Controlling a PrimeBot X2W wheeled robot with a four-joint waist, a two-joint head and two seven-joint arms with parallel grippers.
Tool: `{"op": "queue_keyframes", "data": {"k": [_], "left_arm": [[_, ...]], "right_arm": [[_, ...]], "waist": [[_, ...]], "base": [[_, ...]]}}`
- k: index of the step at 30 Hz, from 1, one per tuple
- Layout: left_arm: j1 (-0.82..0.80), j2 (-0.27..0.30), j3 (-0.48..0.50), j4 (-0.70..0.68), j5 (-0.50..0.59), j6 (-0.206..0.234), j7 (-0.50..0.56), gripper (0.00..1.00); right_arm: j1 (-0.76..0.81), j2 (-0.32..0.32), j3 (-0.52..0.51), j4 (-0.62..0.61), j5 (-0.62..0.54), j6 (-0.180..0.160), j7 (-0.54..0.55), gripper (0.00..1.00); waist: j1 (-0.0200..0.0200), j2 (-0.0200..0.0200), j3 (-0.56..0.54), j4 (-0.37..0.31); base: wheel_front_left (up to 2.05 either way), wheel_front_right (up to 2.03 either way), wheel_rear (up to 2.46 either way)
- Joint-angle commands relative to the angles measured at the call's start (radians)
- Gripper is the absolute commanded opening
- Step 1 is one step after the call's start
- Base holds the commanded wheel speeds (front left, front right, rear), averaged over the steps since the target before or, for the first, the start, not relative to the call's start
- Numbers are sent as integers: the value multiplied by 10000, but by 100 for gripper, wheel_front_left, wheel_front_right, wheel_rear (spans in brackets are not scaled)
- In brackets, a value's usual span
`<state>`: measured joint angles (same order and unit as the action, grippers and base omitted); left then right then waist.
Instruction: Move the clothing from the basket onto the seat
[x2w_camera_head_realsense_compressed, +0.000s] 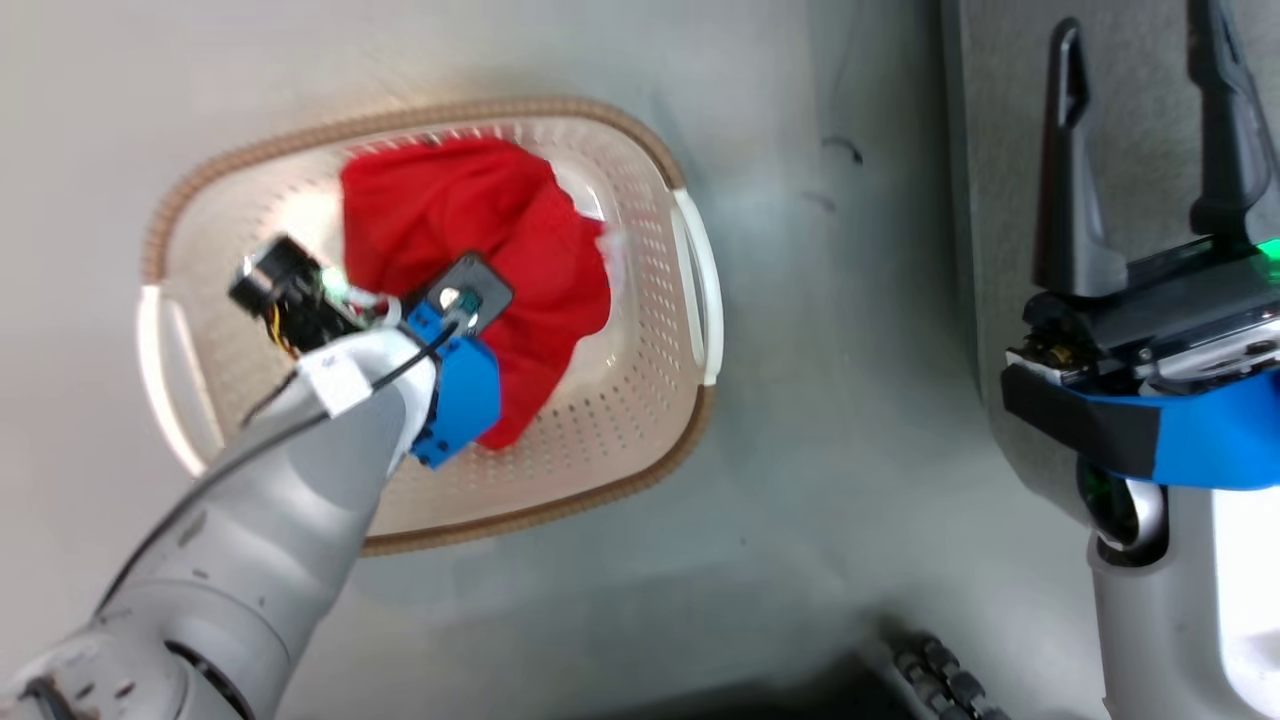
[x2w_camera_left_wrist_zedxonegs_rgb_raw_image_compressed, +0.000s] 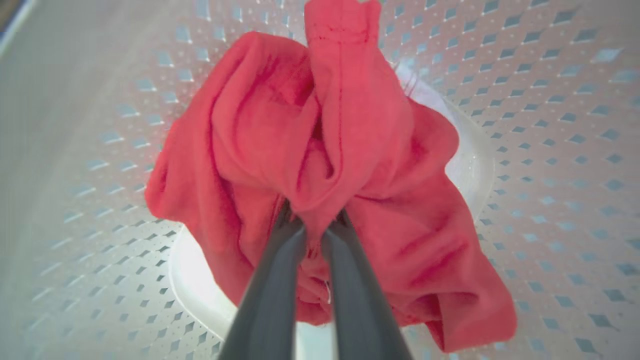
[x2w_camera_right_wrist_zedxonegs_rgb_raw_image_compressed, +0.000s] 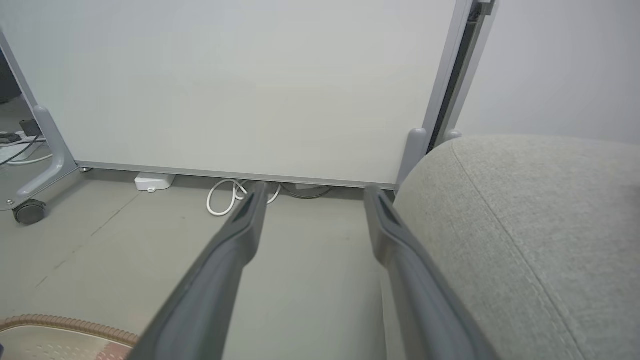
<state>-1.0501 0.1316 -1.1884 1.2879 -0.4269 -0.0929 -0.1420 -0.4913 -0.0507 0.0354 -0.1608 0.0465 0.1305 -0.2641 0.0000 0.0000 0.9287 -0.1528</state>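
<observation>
- Left gripper (x2w_camera_left_wrist_zedxonegs_rgb_raw_image_compressed: 314, 220) — its two fingers are pressed together on a raised fold of the red clothing (x2w_camera_left_wrist_zedxonegs_rgb_raw_image_compressed: 350, 150), pinching it.
- The clothing lies bunched inside the basket (x2w_camera_head_realsense_compressed: 705, 290), with perforated walls all around it.
- Right gripper (x2w_camera_head_realsense_compressed: 1140, 30) — fingers spread wide, holding nothing, at the edge of the grey seat (x2w_camera_right_wrist_zedxonegs_rgb_raw_image_compressed: 525, 225).
- The basket stands on the floor (x2w_camera_head_realsense_compressed: 850, 450), near the seat.
- A white panel (x2w_camera_right_wrist_zedxonegs_rgb_raw_image_compressed: 225, 85) on castors stands beyond.

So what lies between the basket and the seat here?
In the head view, only bare grey floor, with a couple of dark scuffs, separates the basket from the seat.
</observation>
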Motion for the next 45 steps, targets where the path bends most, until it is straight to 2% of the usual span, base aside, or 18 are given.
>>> {"op": "queue_keyframes", "data": {"k": [1,8,14,20,24,33,45], "left_arm": [[205,-22,130,11,-177,57,-239,0],[852,-213,567,-32,-724,100,-1029,0],[1312,-280,851,-337,-1008,121,-1230,0],[2125,-38,1393,-1644,-1040,333,-1240,0],[2510,52,1743,-2246,-973,427,-1242,0],[3692,170,3448,-4005,-898,535,-1244,0],[4810,110,5554,-6330,-8,154,-1245,0]], "right_arm": [[131,-5,27,75,26,5,-4,100],[526,-137,-5,501,80,5,-4,100],[937,-187,-68,855,86,5,-4,100],[1549,-227,-175,1273,78,5,-3,100],[1829,-243,-240,1440,69,5,-4,100],[2616,-200,-285,1717,52,5,-3,100],[3367,-92,-273,1996,52,5,-2,100]], "waist": [[0,0,-595,216],[0,0,-2034,526],[0,0,-3219,759],[0,0,-4591,1025],[0,0,-5138,1149],[0,0,-6499,1411],[0,0,-7898,1554]], "base": [[0,0,0],[0,0,0],[0,0,0],[0,0,0],[0,0,0],[0,0,0],[0,0,0]]}}
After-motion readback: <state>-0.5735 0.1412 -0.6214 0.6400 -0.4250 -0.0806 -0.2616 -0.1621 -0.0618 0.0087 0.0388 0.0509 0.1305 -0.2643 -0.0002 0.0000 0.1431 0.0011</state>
